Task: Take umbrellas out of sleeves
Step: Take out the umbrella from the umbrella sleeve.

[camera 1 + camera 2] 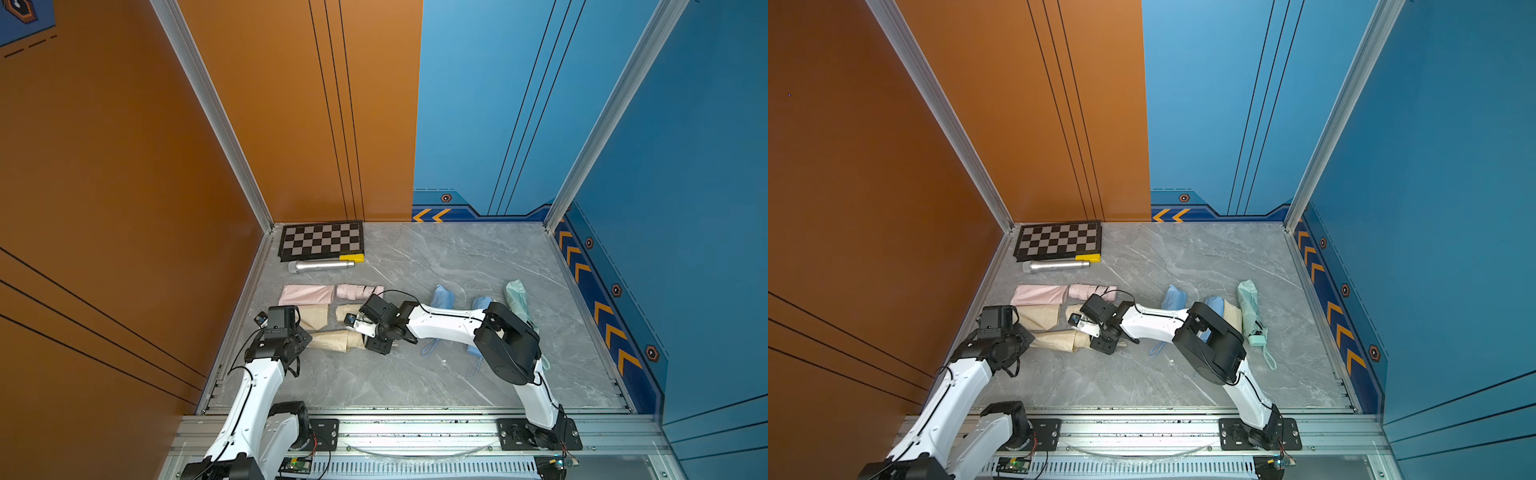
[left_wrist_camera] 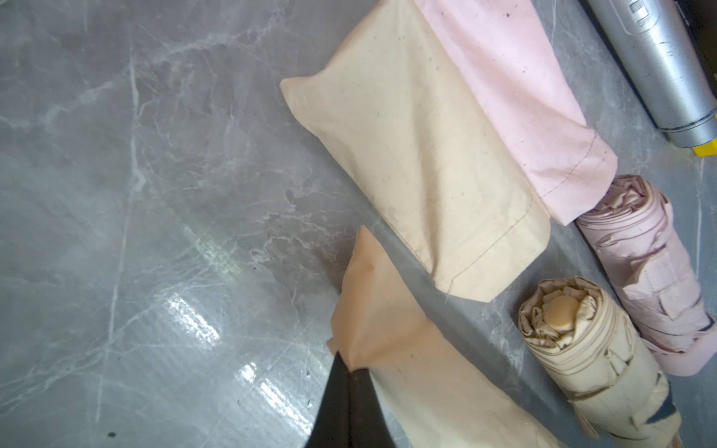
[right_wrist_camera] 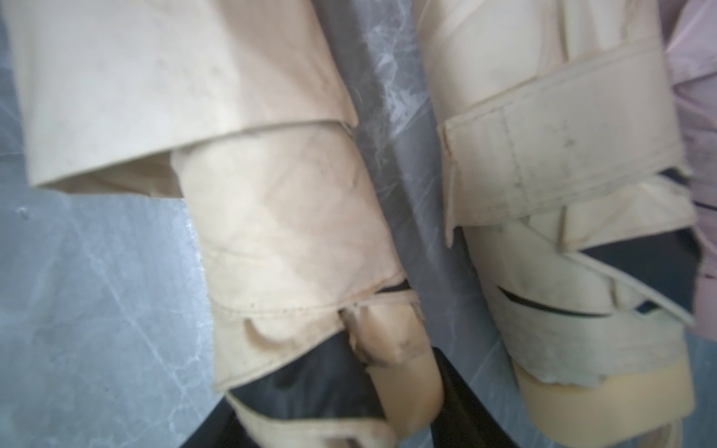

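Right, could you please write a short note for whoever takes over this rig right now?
Left pincer: shut on the closed end of the near cream sleeve.
Right pincer: shut on the handle of the half-drawn cream umbrella, partly out of that sleeve.
Done: pink umbrella beside pink sleeve; freed cream umbrella beside flat cream sleeve.
Left: finish this pull; then first blue sleeve, second blue sleeve, far cream sleeve and mint sleeve, apparently still filled, partly hidden behind the right arm.
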### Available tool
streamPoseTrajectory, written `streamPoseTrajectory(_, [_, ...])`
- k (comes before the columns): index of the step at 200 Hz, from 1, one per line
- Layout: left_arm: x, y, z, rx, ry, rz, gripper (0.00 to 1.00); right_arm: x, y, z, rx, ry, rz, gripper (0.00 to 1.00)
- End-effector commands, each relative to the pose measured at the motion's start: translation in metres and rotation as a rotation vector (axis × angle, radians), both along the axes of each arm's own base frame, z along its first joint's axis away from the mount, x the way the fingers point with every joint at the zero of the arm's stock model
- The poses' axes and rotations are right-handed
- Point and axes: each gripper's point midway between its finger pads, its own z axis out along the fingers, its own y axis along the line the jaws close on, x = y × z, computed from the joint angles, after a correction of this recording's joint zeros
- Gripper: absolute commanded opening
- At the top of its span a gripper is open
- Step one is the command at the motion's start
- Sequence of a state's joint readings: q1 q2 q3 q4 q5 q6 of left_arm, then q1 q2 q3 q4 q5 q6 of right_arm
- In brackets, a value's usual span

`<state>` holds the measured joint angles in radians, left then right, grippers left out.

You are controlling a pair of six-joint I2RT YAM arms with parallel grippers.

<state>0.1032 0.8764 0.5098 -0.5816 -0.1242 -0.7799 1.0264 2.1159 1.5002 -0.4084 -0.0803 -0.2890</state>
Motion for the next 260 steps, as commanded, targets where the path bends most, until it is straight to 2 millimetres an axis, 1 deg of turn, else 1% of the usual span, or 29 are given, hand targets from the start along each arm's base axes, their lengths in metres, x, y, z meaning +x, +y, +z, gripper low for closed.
streamPoseTrajectory(1, [-0.002, 0.009, 0.000, 0.023, -0.010, 0.041, 0.00, -0.005, -0.018, -0.018, -0.078, 0.041, 0.005, 0.24])
streamPoseTrajectory(260, [-0.010, 0.023, -0.003, -0.004, -0.021, 0.145, 0.00, 0.000, -0.027, -0.016, -0.088, 0.038, 0.008, 0.24])
